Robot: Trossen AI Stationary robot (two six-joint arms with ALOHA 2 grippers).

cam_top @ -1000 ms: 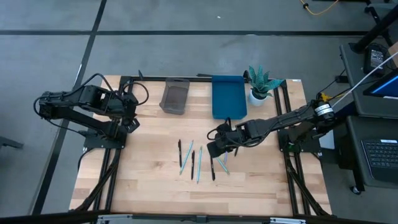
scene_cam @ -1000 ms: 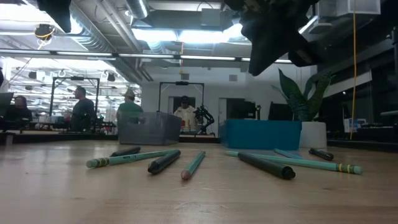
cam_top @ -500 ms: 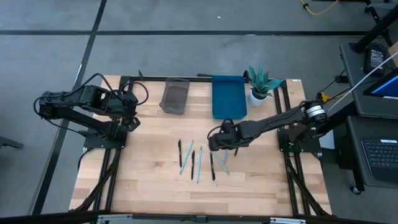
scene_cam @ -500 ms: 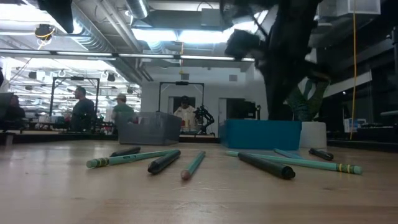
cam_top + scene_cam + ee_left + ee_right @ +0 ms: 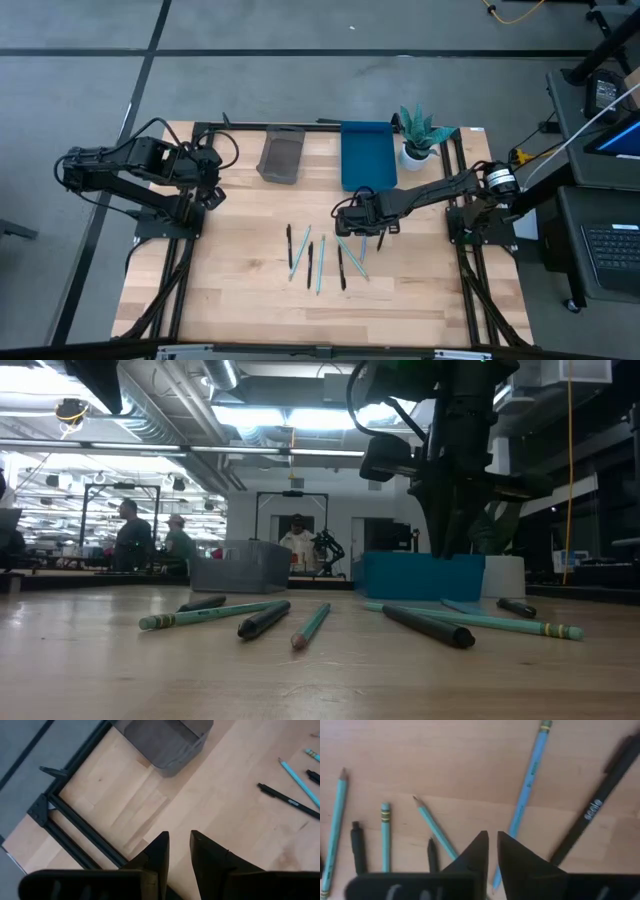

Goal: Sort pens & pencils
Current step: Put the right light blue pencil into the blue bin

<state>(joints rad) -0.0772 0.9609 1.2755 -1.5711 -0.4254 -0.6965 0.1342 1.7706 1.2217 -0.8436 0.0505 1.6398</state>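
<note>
- Because the pens and pencils lie close together, the right gripper (image 5: 347,221) could push a neighbour aside when it comes down — or pinch two at once.
- Its fingers (image 5: 479,851) stand nearly together with only a thin slit between them and hold nothing; so narrow, they may not get around a barrel.
- A light blue pencil (image 5: 522,805) lies just beside the fingertips, a black pen (image 5: 592,815) a little farther on the same side, and a shorter blue pencil (image 5: 434,826) on the other side.
- The left gripper (image 5: 178,851) waits over the table's left side, fingers slightly apart and empty, near the grey bin (image 5: 281,154).
</note>
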